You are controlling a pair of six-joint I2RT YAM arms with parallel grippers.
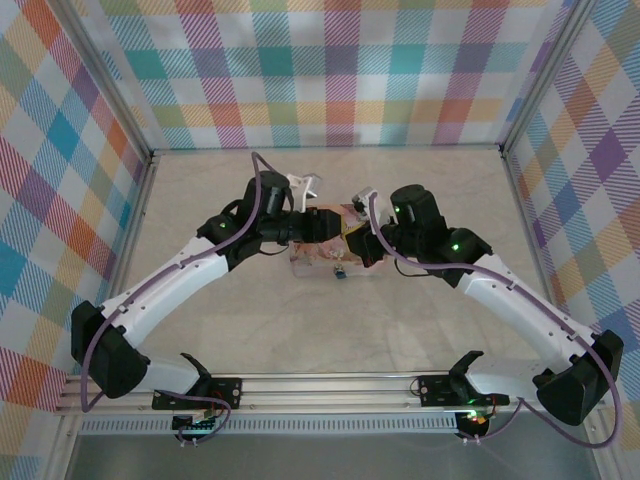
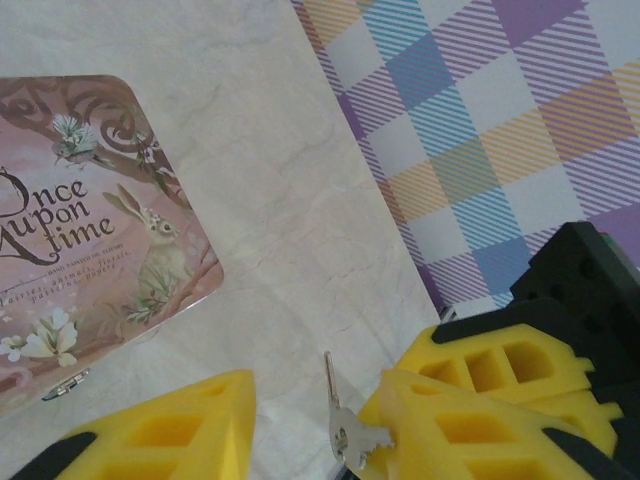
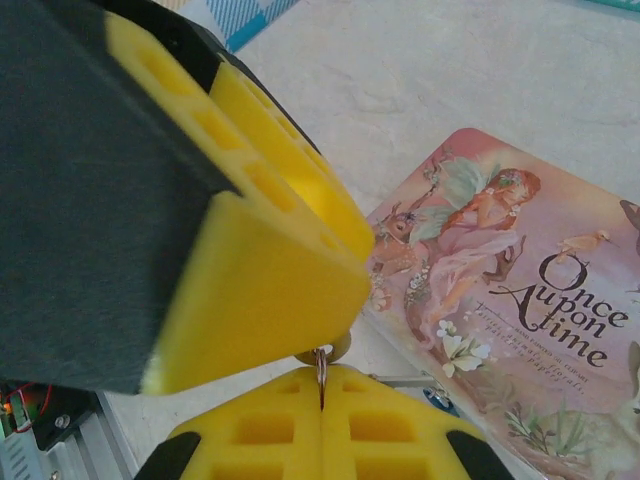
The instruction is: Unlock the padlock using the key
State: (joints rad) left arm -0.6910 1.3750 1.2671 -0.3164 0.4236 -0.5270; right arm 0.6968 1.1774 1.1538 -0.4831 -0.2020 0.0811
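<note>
A small silver key [image 2: 331, 385] stands blade-up between my left gripper's [image 2: 318, 400] yellow fingers [image 2: 170, 430]. Its head rests against the right-hand finger and the jaws stand apart. A second toothed key [image 2: 375, 437] lies beside it. My right gripper [image 3: 321, 385] is shut on a thin metal ring [image 3: 321, 362]. A small brass-coloured piece [image 3: 338, 348], probably a key's head, peeks out just behind the ring, mostly hidden under the left gripper's finger [image 3: 260, 280]. In the top view the left gripper [image 1: 335, 228] and the right gripper [image 1: 362, 245] meet over the pink box [image 1: 315, 258].
The flat pink "Once upon time" picture box [image 2: 80, 230] lies on the beige table [image 2: 290, 180], with a metal clasp [image 2: 65, 385] on its edge and a small blue piece [image 3: 437, 400] beside it. Plaid walls [image 2: 480, 130] close in the sides and the back.
</note>
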